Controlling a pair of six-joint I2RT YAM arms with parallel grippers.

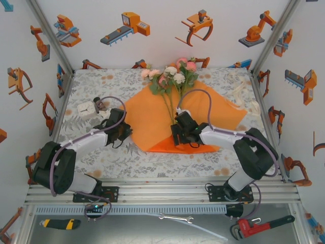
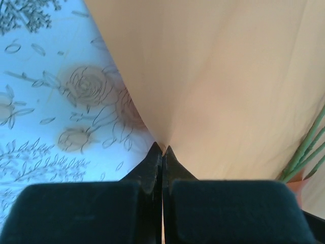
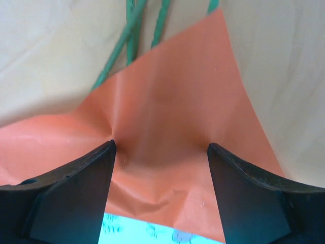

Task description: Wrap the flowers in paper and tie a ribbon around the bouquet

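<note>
White object (image 1: 87, 108): a small white boxy item with a dark part beside it, lying on the left of the surface; too small to identify.
Surface (image 1: 101, 152) (image 2: 56, 107): covered by a pale cloth printed with grey leaves and flowers.
Left fingers (image 1: 128, 133) (image 2: 163, 152): closed tip to tip, pinching the left edge of the paper where it meets the printed cloth; the sheet rises away from the tips in the left wrist view.
Paper (image 1: 152, 117) (image 2: 218, 81) (image 3: 167, 112): a large bright orange rectangular sheet of thin paper, lying cornerwise like a diamond in the middle of the surface, with its near corner folded over on itself.
Flowers (image 1: 170, 76): a small bunch of pink and cream-white roses with green leaves; the heads lie at the far edge of the sheet, just beyond it, and the long thin green stems (image 3: 129, 46) run back along its middle towards the arms, resting on top of the paper.
Right fingers (image 1: 179, 136) (image 3: 71, 198): spread apart, gripping nothing, the tips set down on the folded orange corner at the near end of the stems, with a creased flap lying between them.
</note>
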